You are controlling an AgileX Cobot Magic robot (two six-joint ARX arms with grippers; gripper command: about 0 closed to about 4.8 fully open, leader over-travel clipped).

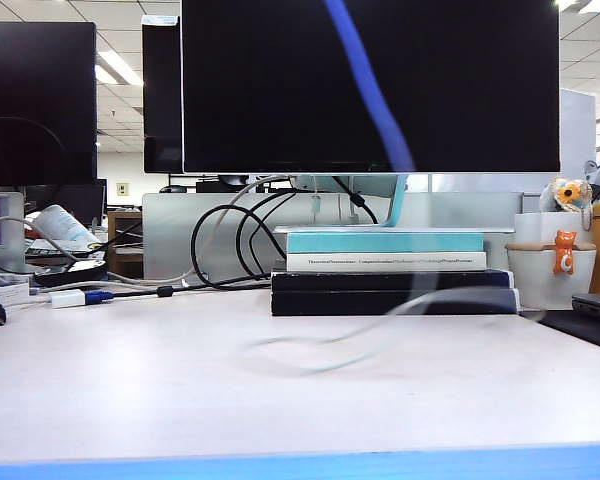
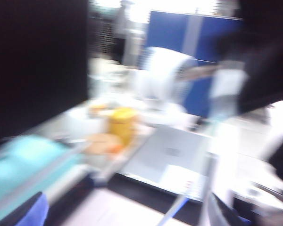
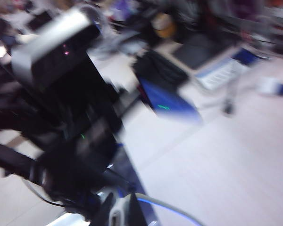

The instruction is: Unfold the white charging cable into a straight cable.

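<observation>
The white charging cable (image 1: 380, 325) shows in the exterior view as a blue band down across the monitor, running on into a faint, motion-blurred loop above the desk, in front of the stack of books. Neither gripper appears in that view. In the right wrist view my right gripper (image 3: 120, 214) is shut on the cable's white plug end (image 3: 117, 215), and the cord (image 3: 172, 207) runs away from it over the desk. The left wrist view is heavily blurred. There my left gripper (image 2: 125, 215) stands open, its blue-tipped fingers (image 2: 30, 212) wide apart with nothing between them. A thin white-blue line (image 2: 179, 207) crosses near them.
A big monitor (image 1: 370, 85) stands behind a stack of books (image 1: 390, 275). Black cables (image 1: 230, 245) and a white adapter with a blue plug (image 1: 75, 297) lie at the left. A white pot with an orange figure (image 1: 550, 270) stands at the right, beside a laptop (image 2: 170, 157).
</observation>
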